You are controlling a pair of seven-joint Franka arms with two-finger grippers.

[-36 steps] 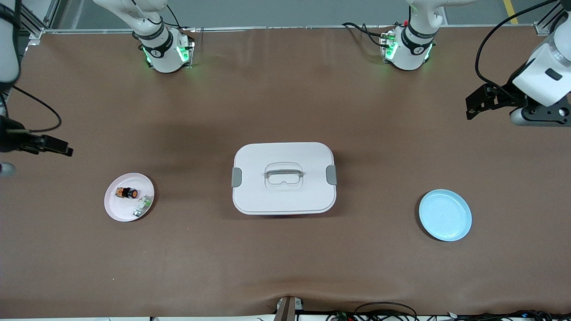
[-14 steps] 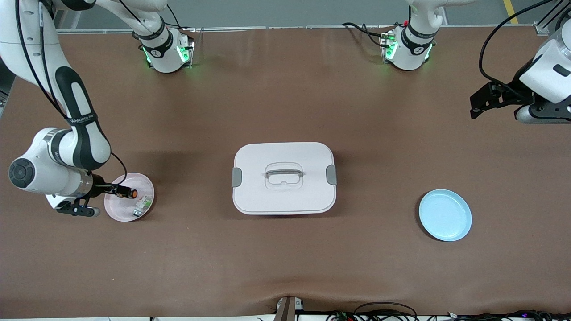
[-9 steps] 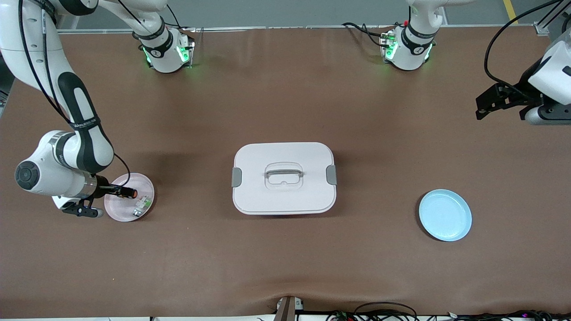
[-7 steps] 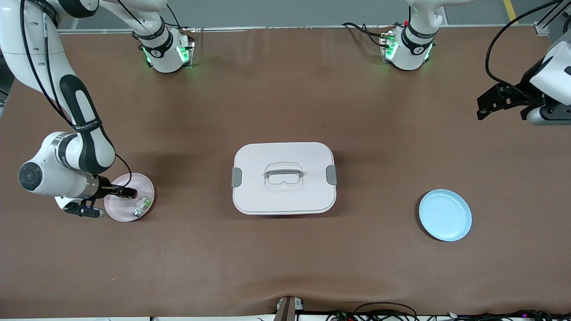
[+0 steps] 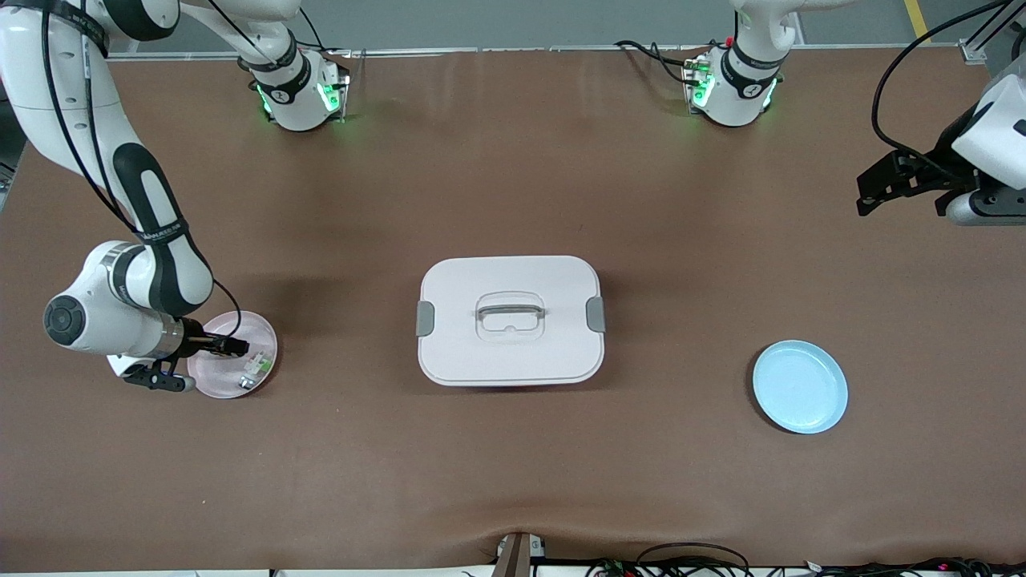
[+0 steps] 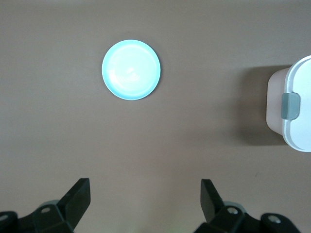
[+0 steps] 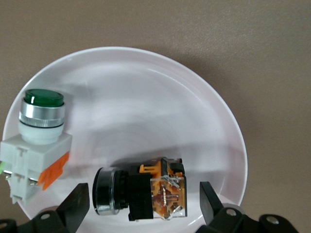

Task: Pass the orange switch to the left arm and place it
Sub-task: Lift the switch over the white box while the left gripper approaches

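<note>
While the orange switch (image 7: 141,189) lies on its side on the pink plate (image 5: 210,382) toward the right arm's end of the worktop, the right end effector (image 7: 141,208) straddles it, fingers spread; the pickup is in hand, and closing probably comes next. The box (image 5: 510,320) sits mid-worktop. The left end effector (image 6: 143,204) waits open, high over bare worktop, well apart from the blue plate (image 5: 800,387).

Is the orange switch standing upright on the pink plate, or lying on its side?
Lying on its side. In the right wrist view the orange switch rests lengthwise on the pink plate, between the open fingers of the right hand.
</note>
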